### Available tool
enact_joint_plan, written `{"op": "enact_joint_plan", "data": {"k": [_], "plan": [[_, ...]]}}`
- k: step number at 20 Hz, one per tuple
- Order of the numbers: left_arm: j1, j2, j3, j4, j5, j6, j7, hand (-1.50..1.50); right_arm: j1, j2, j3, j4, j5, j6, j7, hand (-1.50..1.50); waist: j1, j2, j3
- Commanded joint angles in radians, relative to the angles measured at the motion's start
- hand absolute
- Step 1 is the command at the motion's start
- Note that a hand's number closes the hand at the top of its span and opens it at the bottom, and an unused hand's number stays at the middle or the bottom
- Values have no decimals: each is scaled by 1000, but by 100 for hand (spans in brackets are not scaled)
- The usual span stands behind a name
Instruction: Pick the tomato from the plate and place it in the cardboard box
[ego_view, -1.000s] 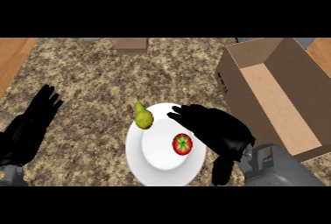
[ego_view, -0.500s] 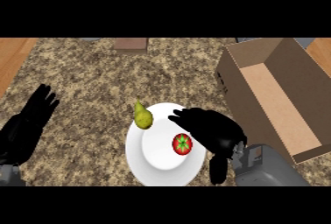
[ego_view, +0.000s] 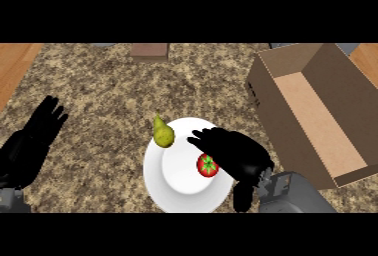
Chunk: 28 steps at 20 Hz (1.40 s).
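Note:
A red tomato (ego_view: 207, 165) with a green stem lies on the right part of a white plate (ego_view: 174, 175). My right hand (ego_view: 235, 153) hovers over the plate's right side, fingers spread and curving down beside the tomato, which shows just left of the palm; nothing is held. The open cardboard box (ego_view: 314, 110) stands to the right of the plate. My left hand (ego_view: 33, 141) rests open at the left edge, fingers up.
A yellow-green pear (ego_view: 162, 133) lies on the plate's upper left rim. A small brown block (ego_view: 149, 51) sits at the counter's far edge. Wooden floor shows at the upper left and upper right corners.
My right hand has shifted left and down over the plate, closer to the tomato. The left hand has stayed in about the same place.

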Motion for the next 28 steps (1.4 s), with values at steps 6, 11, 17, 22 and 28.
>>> {"op": "enact_joint_plan", "data": {"k": [6,11,17,22,28], "plan": [[6,-44,32,3,-50,-22,-15,0,-6,112,31,18,147,31,38,-150,-1,-1,0],[-62,-75,1,-13,-77,8,77,0,-91,129,-36,203,179,2,-88,-150,3,1,0],[-82,-63,79,55,-48,-60,41,0,10,185,17,121,261,37,1,-150,-2,0,0],[-14,-74,89,47,-76,-112,-19,0,-10,189,6,226,336,-22,-69,-150,1,0,0],[-91,-96,83,46,-96,-76,57,0,9,196,-18,215,362,19,-87,-150,-3,0,0]]}}
